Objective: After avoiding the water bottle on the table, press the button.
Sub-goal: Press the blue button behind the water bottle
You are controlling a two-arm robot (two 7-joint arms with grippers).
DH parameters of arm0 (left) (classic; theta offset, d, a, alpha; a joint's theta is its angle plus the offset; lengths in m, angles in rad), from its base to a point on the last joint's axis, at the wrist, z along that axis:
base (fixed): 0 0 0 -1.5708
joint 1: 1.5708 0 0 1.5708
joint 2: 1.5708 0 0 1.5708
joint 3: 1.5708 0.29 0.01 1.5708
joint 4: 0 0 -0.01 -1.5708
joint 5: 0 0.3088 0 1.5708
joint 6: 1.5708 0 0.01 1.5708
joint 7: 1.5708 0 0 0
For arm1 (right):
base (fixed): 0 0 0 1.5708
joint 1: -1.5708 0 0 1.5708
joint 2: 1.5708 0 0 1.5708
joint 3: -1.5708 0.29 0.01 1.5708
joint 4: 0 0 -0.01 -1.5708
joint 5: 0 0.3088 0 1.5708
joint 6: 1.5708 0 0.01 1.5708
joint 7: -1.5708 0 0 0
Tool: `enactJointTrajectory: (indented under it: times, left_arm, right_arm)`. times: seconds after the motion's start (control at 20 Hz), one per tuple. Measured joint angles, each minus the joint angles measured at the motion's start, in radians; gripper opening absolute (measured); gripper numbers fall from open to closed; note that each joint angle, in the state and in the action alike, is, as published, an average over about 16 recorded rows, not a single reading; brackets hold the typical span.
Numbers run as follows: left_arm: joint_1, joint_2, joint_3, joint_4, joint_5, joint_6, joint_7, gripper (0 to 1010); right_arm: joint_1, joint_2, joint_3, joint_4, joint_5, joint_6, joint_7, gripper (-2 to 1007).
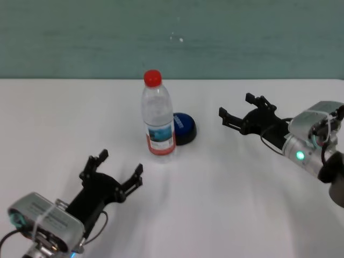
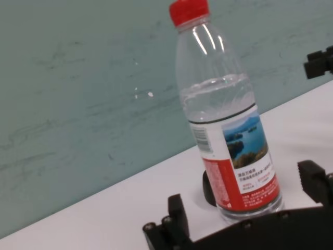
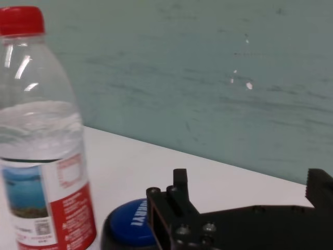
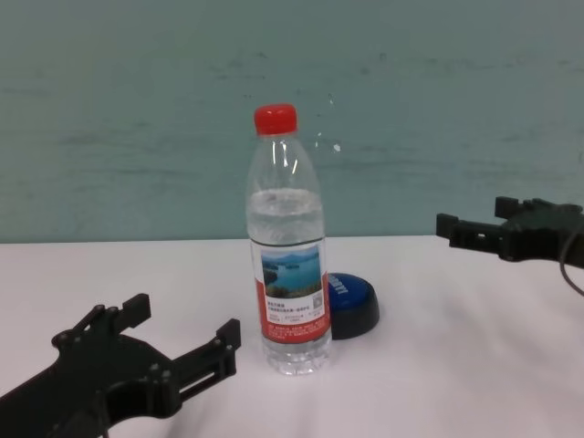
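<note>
The water bottle [image 1: 157, 115] stands upright near the middle of the white table [image 1: 226, 193], with its red cap on. The blue button [image 1: 185, 128] sits just behind it to the right, touching or nearly touching its base. My left gripper [image 1: 119, 164] is open and empty, low over the table in front of the bottle and to its left. My right gripper [image 1: 236, 106] is open and empty, raised to the right of the button and pointing toward it. In the right wrist view the button [image 3: 130, 223] lies beyond one finger [image 3: 179, 185], beside the bottle [image 3: 47, 156].
A teal wall [image 1: 172, 37] rises behind the table's far edge. In the chest view the bottle [image 4: 289, 265] partly covers the button [image 4: 354, 304]. Bare tabletop lies between the right gripper [image 4: 474, 219] and the button.
</note>
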Motion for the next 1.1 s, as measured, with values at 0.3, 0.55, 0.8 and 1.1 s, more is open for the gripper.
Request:
enactJointTrajectory:
  times: [0.3,0.55,0.8,1.1]
  left_arm:
    - [0.0,0.0,0.0,0.0,0.0,0.0,0.0,1000]
    - [0.0,0.0,0.0,0.0,0.0,0.0,0.0,1000]
    - [0.0,0.0,0.0,0.0,0.0,0.0,0.0,1000]
    - [0.0,0.0,0.0,0.0,0.0,0.0,0.0,1000]
  right_arm:
    - [0.062,-0.02,-0.027,0.069,-0.01,0.002,0.01,1004]
    - [0.104,-0.039,-0.051,0.118,-0.02,0.001,0.021,1004]
    - [0.14,-0.059,-0.073,0.165,-0.032,-0.002,0.031,1004]
    - [0.18,-0.083,-0.093,0.226,-0.046,-0.01,0.041,1004]
